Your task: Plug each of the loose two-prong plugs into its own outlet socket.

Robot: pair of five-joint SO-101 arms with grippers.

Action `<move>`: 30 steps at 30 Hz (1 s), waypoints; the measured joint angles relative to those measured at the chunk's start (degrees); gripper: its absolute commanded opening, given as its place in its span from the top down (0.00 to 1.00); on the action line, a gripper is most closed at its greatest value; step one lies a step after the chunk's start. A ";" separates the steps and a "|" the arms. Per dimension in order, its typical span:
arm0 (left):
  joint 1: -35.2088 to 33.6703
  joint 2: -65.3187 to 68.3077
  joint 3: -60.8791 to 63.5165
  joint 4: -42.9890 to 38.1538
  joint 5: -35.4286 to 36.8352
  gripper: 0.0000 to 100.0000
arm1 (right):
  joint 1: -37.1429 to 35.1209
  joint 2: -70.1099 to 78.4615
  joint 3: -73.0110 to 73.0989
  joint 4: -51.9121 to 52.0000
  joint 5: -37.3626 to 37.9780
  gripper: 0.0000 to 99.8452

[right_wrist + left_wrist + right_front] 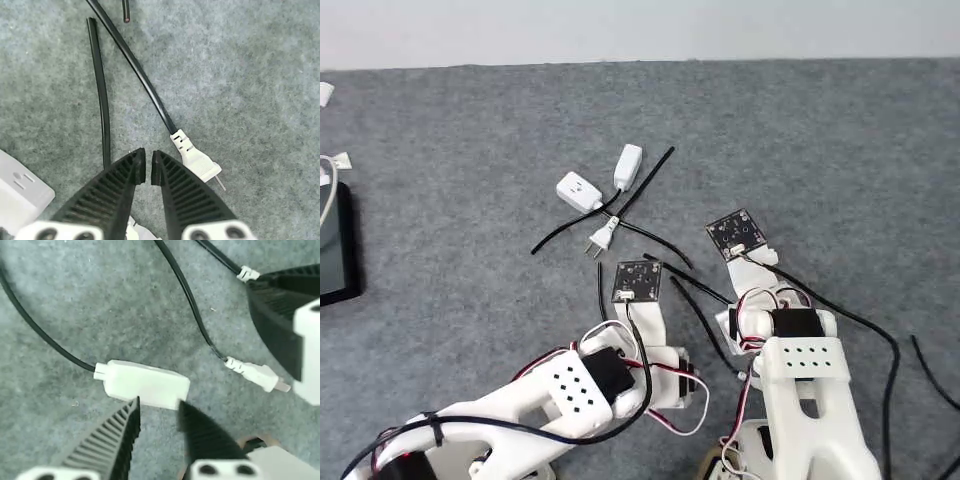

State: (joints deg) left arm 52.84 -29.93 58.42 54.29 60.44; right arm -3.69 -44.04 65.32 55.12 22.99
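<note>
Right claw [148, 153], all but closed and empty, is hanging just beside the white plastic two-prong plug [196, 160] lying on the grey counter [250, 75]; opening wider and straddling its body squarely seems wise.

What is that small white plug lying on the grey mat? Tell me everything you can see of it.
The white two-prong plug looks like moulded plastic, with a ribbed neck where its black cord joins and thin metal prongs at the other end. It lies flat on the grey mat, unplugged, close beside the right claw, which does not hold it.
</note>
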 measured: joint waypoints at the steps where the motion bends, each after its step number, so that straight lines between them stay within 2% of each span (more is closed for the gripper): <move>1: 0.00 0.00 0.00 -0.18 0.09 0.73 | 0.00 0.00 0.00 0.00 0.00 0.97; 3: 0.00 0.00 0.00 -0.18 0.44 0.71 | 0.00 0.00 0.00 0.00 0.00 0.97; 5: 0.00 0.00 0.00 -0.18 0.44 0.73 | 0.00 0.00 0.00 0.00 0.00 0.97; 11: -1.05 0.00 1.23 -0.26 1.76 0.99 | 0.00 0.00 0.00 0.00 0.00 0.97; 16: -2.64 1.85 3.08 -5.27 1.76 0.89 | 0.00 0.00 0.00 0.00 0.00 0.97; 21: -2.81 9.58 0.09 -9.05 1.76 0.80 | 0.00 0.00 0.00 0.00 0.00 0.97; 30: -3.16 21.54 -9.41 -8.26 1.76 0.80 | 0.00 0.00 0.00 0.00 0.00 0.97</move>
State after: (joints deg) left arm 49.67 -8.40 49.01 46.02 62.20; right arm -3.69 -44.04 65.32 55.12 22.99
